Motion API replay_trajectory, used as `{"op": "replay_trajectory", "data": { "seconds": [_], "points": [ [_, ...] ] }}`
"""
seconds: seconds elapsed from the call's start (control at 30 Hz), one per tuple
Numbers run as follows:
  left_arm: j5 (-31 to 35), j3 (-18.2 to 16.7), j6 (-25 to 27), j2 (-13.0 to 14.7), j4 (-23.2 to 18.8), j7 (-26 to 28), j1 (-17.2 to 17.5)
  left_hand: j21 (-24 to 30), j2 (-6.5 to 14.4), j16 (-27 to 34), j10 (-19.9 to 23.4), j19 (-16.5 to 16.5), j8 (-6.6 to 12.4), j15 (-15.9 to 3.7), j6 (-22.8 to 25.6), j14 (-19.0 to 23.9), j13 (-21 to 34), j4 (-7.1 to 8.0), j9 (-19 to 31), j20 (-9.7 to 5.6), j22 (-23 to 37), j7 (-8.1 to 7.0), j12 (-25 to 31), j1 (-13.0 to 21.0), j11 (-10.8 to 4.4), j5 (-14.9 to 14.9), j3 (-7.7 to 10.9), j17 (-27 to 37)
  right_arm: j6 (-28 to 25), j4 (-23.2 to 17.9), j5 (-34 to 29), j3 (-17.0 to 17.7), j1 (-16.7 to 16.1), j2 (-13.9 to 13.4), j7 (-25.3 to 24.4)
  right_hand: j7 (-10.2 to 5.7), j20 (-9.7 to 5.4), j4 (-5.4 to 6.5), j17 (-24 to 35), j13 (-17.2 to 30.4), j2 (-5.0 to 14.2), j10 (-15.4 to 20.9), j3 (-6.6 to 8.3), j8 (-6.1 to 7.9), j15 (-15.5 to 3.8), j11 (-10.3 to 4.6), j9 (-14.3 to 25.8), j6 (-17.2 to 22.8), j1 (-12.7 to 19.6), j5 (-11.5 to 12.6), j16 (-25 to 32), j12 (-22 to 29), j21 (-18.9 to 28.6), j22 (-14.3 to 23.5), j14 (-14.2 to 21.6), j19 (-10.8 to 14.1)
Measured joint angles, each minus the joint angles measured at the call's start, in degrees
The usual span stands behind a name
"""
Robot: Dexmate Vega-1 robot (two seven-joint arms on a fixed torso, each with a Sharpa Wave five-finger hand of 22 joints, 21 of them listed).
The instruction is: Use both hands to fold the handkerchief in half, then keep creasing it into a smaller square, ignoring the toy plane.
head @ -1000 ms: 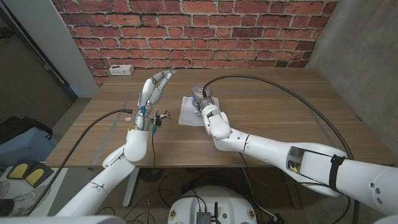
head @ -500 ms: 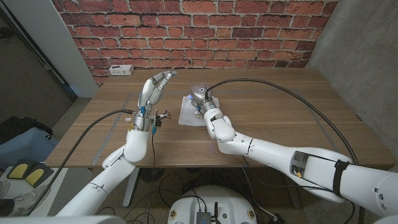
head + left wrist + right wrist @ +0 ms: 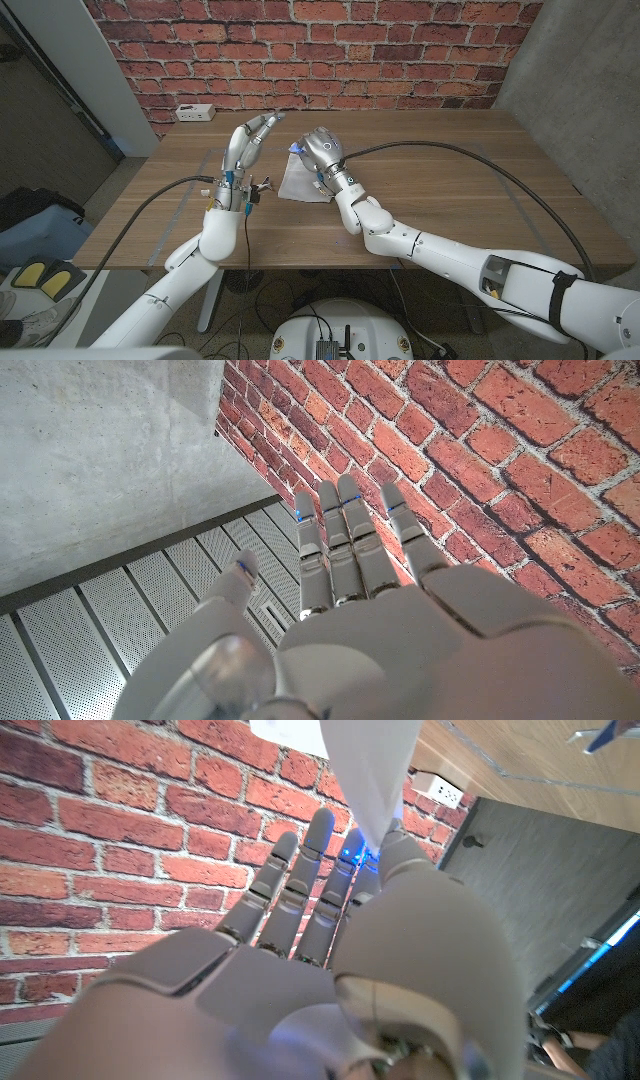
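The white handkerchief (image 3: pixel 298 181) lies mid-table with its far edge lifted. My right hand (image 3: pixel 320 150) pinches that edge and holds it above the table. In the right wrist view the cloth (image 3: pixel 368 765) hangs from between the fingertips (image 3: pixel 392 838) of my right hand (image 3: pixel 300 950). My left hand (image 3: pixel 250 138) is raised just left of the cloth, fingers straight and holding nothing; the left wrist view shows this hand (image 3: pixel 350 590) against the brick wall. The small toy plane (image 3: pixel 263 184) sits on the table between my left wrist and the handkerchief, and it is a blur (image 3: pixel 600 735) in the right wrist view.
A white power strip (image 3: pixel 194 112) lies at the far left of the wooden table (image 3: pixel 450 170). Black cables run over the table along both arms. A brick wall stands behind the table.
My right hand has risen and shifted slightly left, lifting the handkerchief's far edge and dragging the cloth a little leftward. The left hand has stayed in place.
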Motion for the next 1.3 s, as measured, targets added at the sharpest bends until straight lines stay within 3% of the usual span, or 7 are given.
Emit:
{"op": "replay_trajectory", "data": {
  "seconds": [0.5,0.53,0.63,0.8,1.0,1.23,1.3],
  "points": [
    [0.6,-0.3,-1.1,-0.6,0.0,0.0,-0.4,0.2,0.1,0.0,-0.2,0.0,-0.43,-0.69,0.6,-0.1,0.0,0.24,0.0,0.00,-0.3,-0.98,-0.3,-1.0,-1.23,0.0,-0.24,0.3,11.1,-0.9,-3.8,-0.4,1.0,-4.2,2.7,-0.45,0.34,1.05,3.1,3.5,0.42,-1.4,-1.60,-1.87,-0.16,-0.05,0.2,-0.4,1.0,0.7,0.2,3.1,0.3,0.2,-0.7,1.3],
    [0.7,-0.4,-1.1,-0.6,0.0,-0.1,-0.4,0.2,0.2,0.0,0.0,0.0,-0.43,-0.98,0.4,-0.1,0.1,0.24,0.0,0.00,-0.3,-1.25,-0.3,-1.2,-1.48,0.0,-0.24,0.3,11.6,-1.3,-4.1,-0.4,1.1,-4.5,3.8,-2.39,1.18,1.57,2.9,3.6,-0.31,-3.2,-2.12,-3.07,0.02,0.15,0.2,-1.8,0.2,1.2,-1.1,2.8,0.3,0.1,-2.0,0.9],
    [0.7,-0.4,-1.1,-0.7,0.0,-0.1,-0.4,0.2,0.3,0.0,-0.2,0.0,-0.43,-1.58,0.2,-0.1,0.1,0.24,0.1,0.00,-0.3,-1.90,-0.3,-1.2,-2.39,0.0,-0.24,0.3,12.2,-2.8,-4.4,-0.3,1.4,-5.4,7.1,-5.70,4.24,4.27,0.5,2.2,-3.61,-14.7,-4.78,-6.51,1.25,0.80,-0.1,-16.7,-7.9,3.2,-7.8,-2.2,-1.4,0.1,-9.0,-1.8],
    [0.8,-0.5,-1.2,-0.7,0.1,-0.2,-0.4,0.2,0.3,0.0,-0.1,0.3,-0.43,-2.26,0.6,-0.2,0.1,0.24,0.2,-0.31,-0.3,-2.24,-0.3,-1.2,-3.23,0.0,-0.24,0.3,12.5,-5.6,-4.3,0.3,1.8,-6.5,14.4,-5.36,6.78,8.89,-1.8,-0.1,-8.96,-24.6,-10.67,-6.87,2.24,2.03,0.0,-32.7,-20.0,5.8,-13.8,-8.1,-4.7,-0.1,-16.5,-6.7],
    [0.8,-0.5,-1.3,-0.7,0.2,-0.5,-0.6,0.2,0.3,0.0,0.0,0.3,-0.43,-2.26,0.4,-0.2,0.1,0.24,0.2,-0.33,-0.5,-2.70,-0.5,-1.8,-3.89,0.0,-0.24,0.3,13.1,-7.9,-3.1,1.4,2.4,-7.4,23.8,-3.78,8.22,12.32,-2.6,-1.1,-12.82,-29.1,-15.69,-6.60,2.68,3.68,0.1,-40.1,-27.7,6.5,-16.6,-10.5,-8.0,0.0,-22.0,-11.1],
    [0.5,-0.5,-1.4,-0.7,0.3,-0.9,-0.7,0.2,0.1,0.0,0.0,0.0,-0.43,-2.56,0.3,0.1,0.4,0.24,0.2,-0.62,-0.5,-3.20,-0.5,-2.0,-4.53,0.0,-0.24,0.5,14.1,-8.8,-1.6,3.5,2.5,-7.8,29.8,-1.57,9.07,14.70,-3.1,-1.5,-8.77,-28.6,-16.43,-5.75,2.77,4.98,0.2,-39.3,-30.9,7.9,-16.6,-10.5,-8.5,-0.1,-22.0,-10.8],
    [0.4,-0.5,-1.4,-0.7,0.4,-1.0,-0.8,0.6,0.1,0.0,0.0,0.0,-0.43,-2.56,0.3,0.1,0.4,0.19,0.4,-0.62,-0.5,-3.20,-0.5,-2.0,-4.53,0.0,-0.18,0.5,14.5,-8.8,0.1,4.2,2.2,-7.7,32.9,-0.84,9.44,13.31,-3.5,-1.8,-6.25,-28.5,-14.89,-5.49,2.77,5.14,0.1,-38.6,-28.3,8.6,-16.6,-10.5,-8.7,-0.1,-22.0,-10.4]
  ]
}}
